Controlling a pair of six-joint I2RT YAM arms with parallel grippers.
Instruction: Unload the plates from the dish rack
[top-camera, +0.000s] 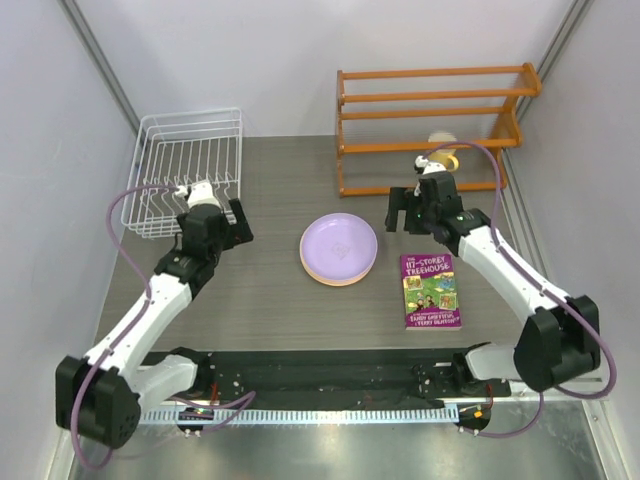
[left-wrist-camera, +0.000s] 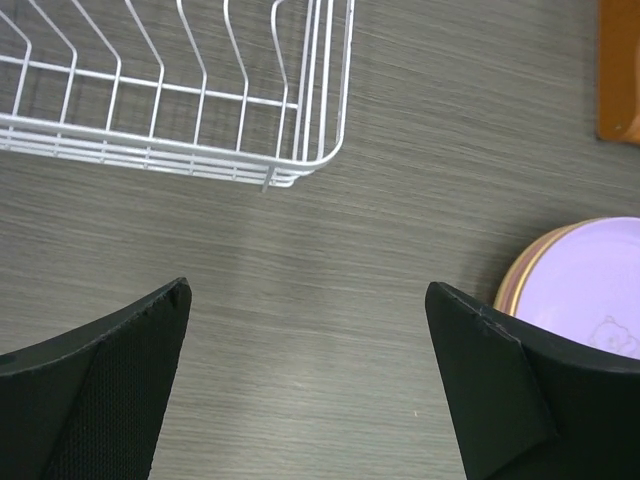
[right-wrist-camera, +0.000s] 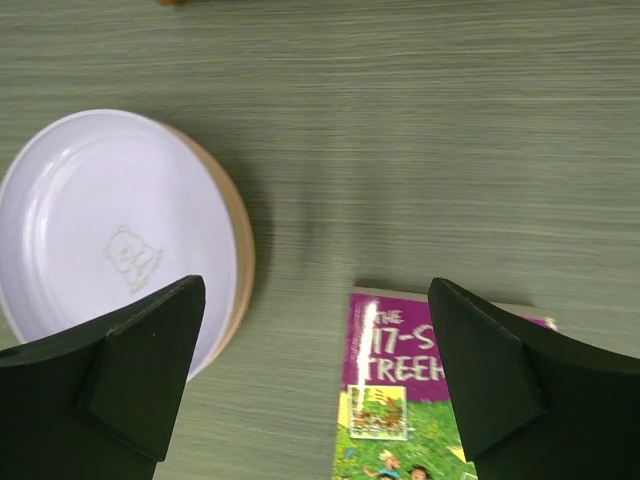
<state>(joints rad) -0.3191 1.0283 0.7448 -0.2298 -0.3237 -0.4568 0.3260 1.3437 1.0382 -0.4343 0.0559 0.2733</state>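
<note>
Nearest on the counter (top-camera: 270, 300), to the right, lies a purple book (top-camera: 431, 290), flat and well apart from the work. Just beyond it, at centre, the plates (top-camera: 339, 248) sit in one flat stack: a lavender plate on top and an orange-yellow rim showing beneath it (how many lie under that cannot be counted from these views). The right tool (right-wrist-camera: 317, 287) hovers over the gap between stack and book, its fingers spread wide with nothing between them. The left tool (left-wrist-camera: 307, 292) hangs over bare counter between the stack and the rack, likewise spread wide and carrying nothing. At the far left stands the dish rack (top-camera: 237, 150); no plate is visible among its tines in either view that shows it. At the far right is an orange wooden shelf (top-camera: 430, 125), with a yellow mug (top-camera: 443, 152) partly hidden behind the right arm. Judgement: unloading appears complete or very nearly so, with nothing evident left to lift out.
</note>
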